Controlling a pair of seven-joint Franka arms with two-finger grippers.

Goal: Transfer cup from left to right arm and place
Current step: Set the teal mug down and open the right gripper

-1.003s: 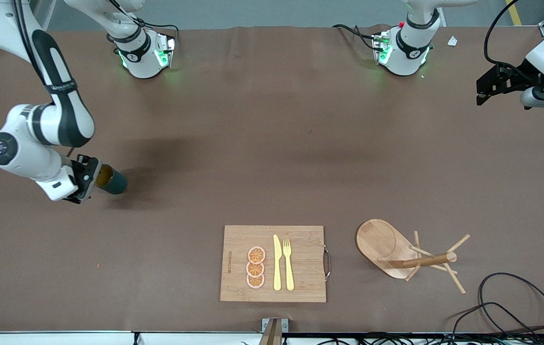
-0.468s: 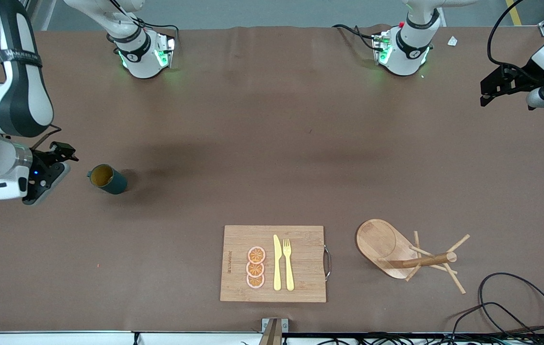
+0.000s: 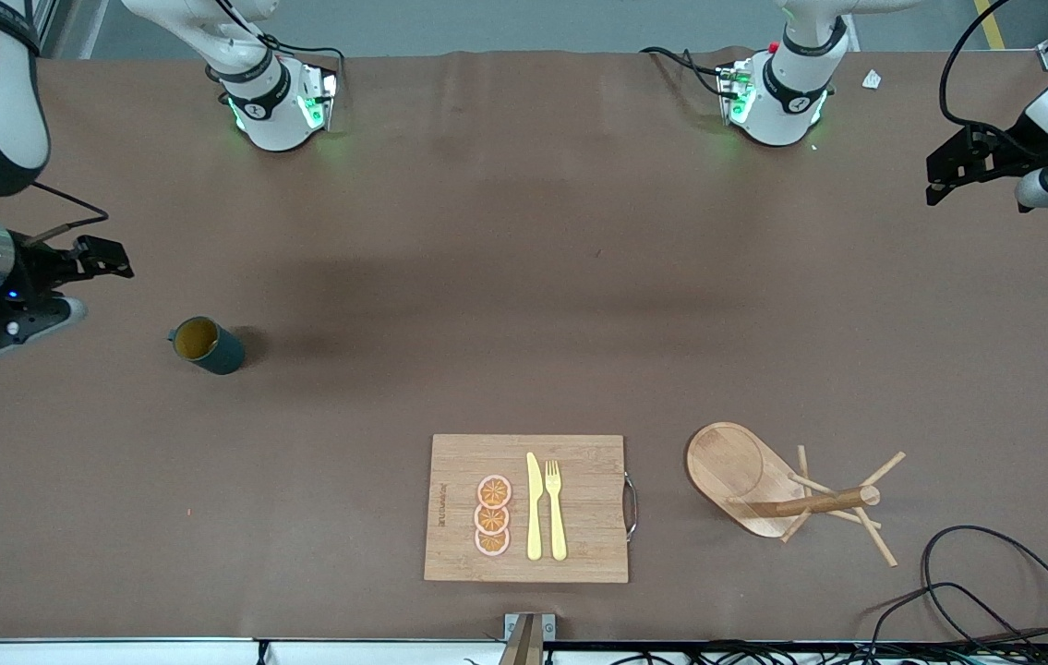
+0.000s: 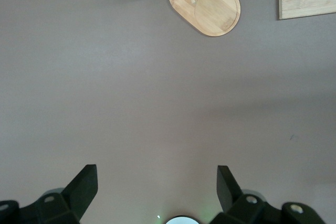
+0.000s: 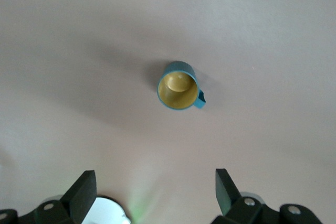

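Note:
The cup (image 3: 207, 344), a dark teal mug with a yellowish inside, stands upright and alone on the brown table toward the right arm's end. My right gripper (image 3: 104, 259) hangs open and empty above the table, off to the side of the cup, close to that end's edge. In the right wrist view the cup (image 5: 179, 86) sits well clear of the spread fingers of the right gripper (image 5: 155, 182), handle out to one side. My left gripper (image 3: 941, 177) waits open and empty above the table's left-arm end. In the left wrist view only bare table lies under the left gripper (image 4: 157, 179).
A wooden cutting board (image 3: 579, 453) with three orange slices (image 3: 492, 515), a yellow knife (image 3: 534, 506) and fork (image 3: 556, 508) lies near the front edge. Beside it is a wooden peg rack on an oval base (image 3: 731, 466). Black cables (image 3: 994, 591) loop at the corner.
My right gripper has drawn back from the cup, toward the table's end and the arm bases. The cup stays standing where it was. The left arm barely shifted.

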